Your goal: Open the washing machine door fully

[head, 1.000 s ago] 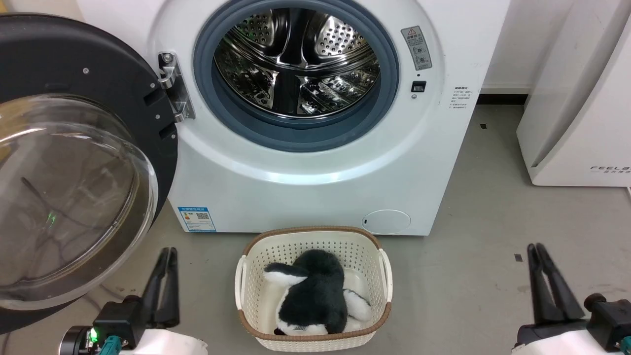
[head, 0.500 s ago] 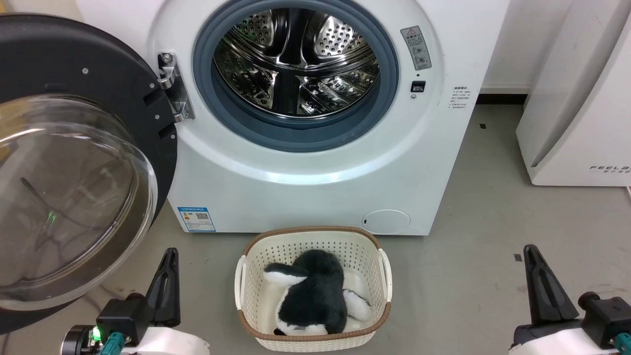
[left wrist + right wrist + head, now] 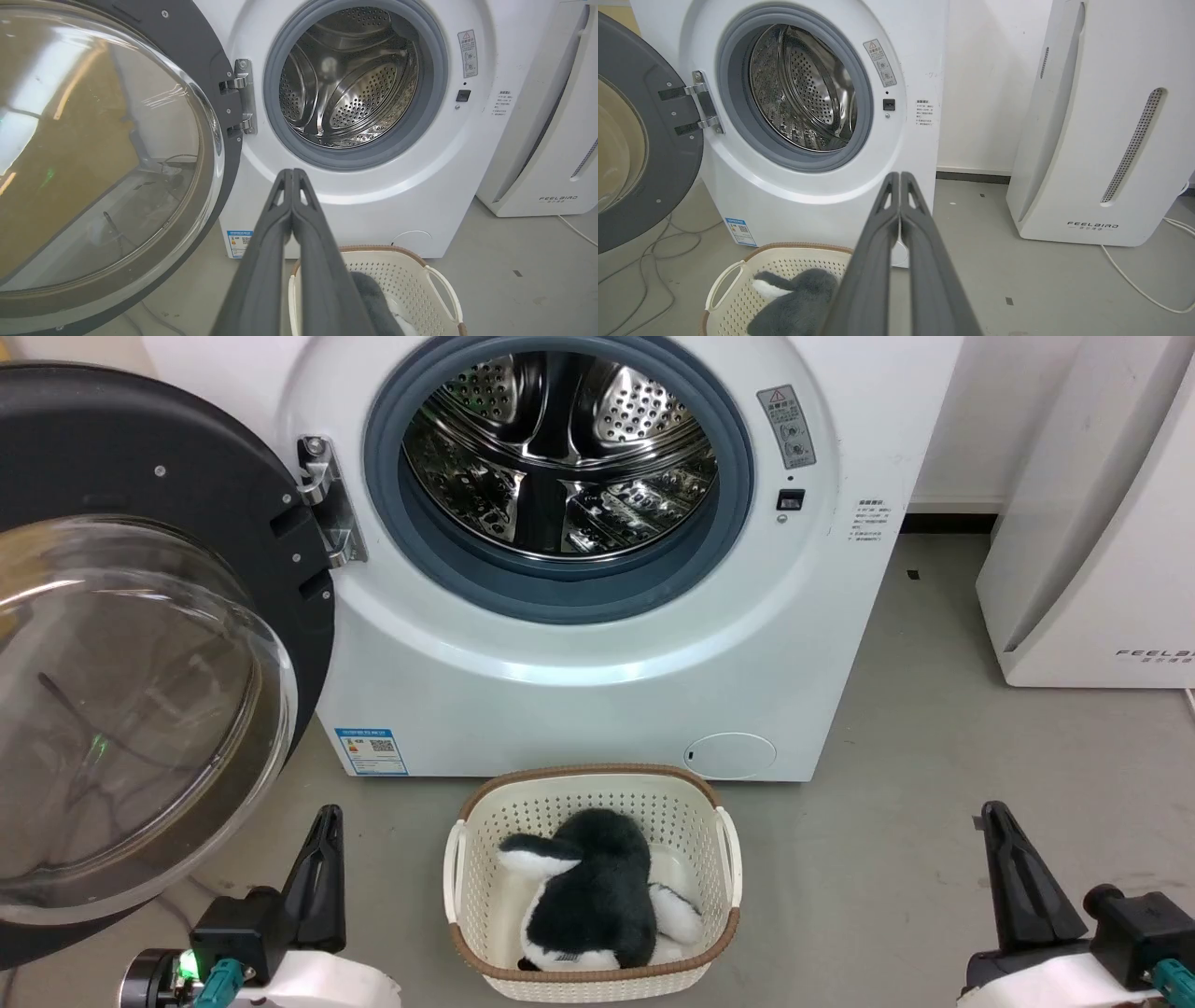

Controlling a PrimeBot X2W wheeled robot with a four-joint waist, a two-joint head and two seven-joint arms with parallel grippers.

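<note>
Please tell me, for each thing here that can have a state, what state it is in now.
washing machine door: open wide, swung to the left.
drum: empty.
basket: holds a plush toy.
left end effector: shut, empty.
right end effector: shut, empty.

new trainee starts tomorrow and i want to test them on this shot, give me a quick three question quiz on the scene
1. True or false: the washing machine door is shut over the steel drum.
2. What lies in the laundry basket? A) folded towels B) a black and white plush toy C) a detergent bottle
3. Fill in: the left gripper and the right gripper are both ____ (open or shut).
Key: 1 false, it stands swung open to the left; 2 B; 3 shut.
</note>
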